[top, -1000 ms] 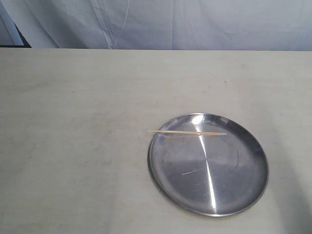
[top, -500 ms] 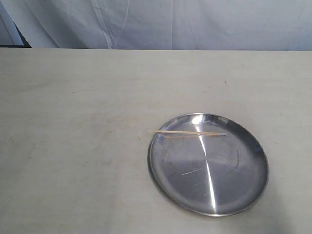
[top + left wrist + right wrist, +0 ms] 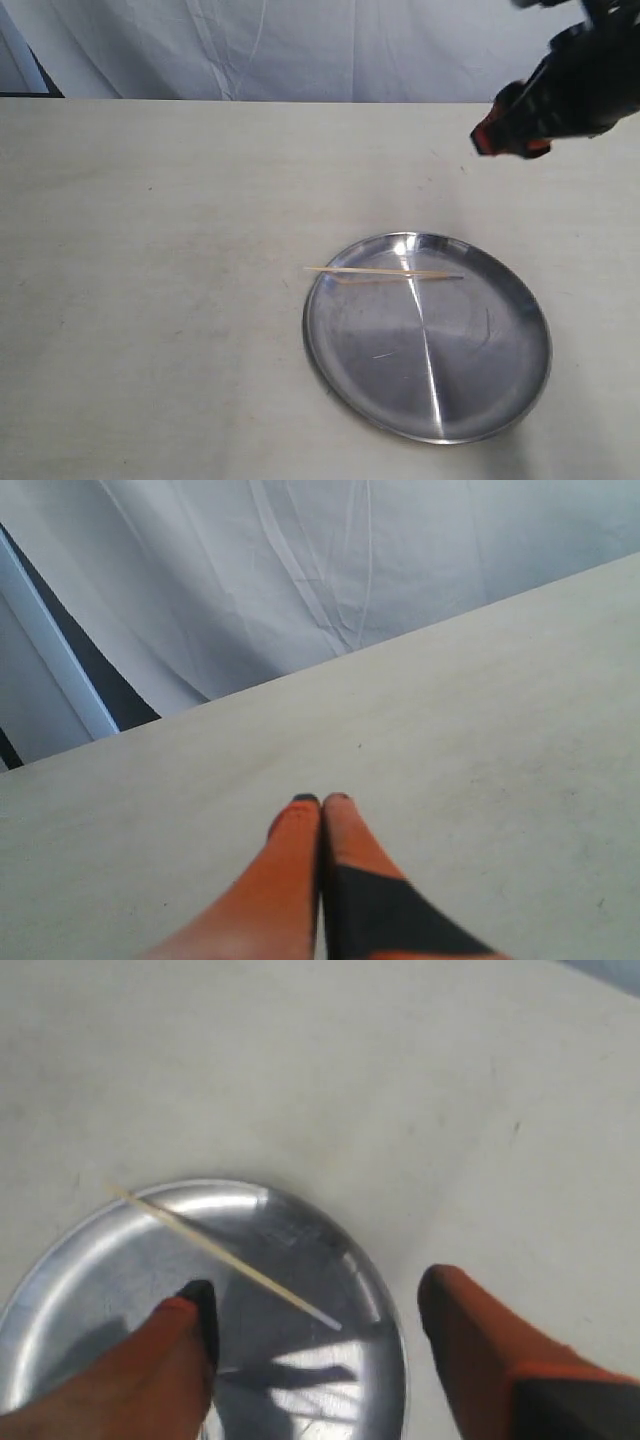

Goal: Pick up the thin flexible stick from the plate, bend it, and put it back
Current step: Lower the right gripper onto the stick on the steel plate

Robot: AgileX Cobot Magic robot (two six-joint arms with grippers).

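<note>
The shiny silver plate lies on the table right of centre. The thin cream stick rests straight across its far part, one end poking over the left rim. In the right wrist view the stick crosses the plate slantwise. My right gripper hangs open high above the plate's far edge, nothing between its fingers; in the exterior view the right gripper shows blurred at the upper right. My left gripper is shut and empty over bare table, out of the exterior view.
A pale beige table carries the plate. A white cloth backdrop hangs behind the table's far edge. A dark gap with a pale post shows in the left wrist view.
The right arm has come into the exterior view at the upper right, where no arm showed before. Plate and stick lie as they did.
</note>
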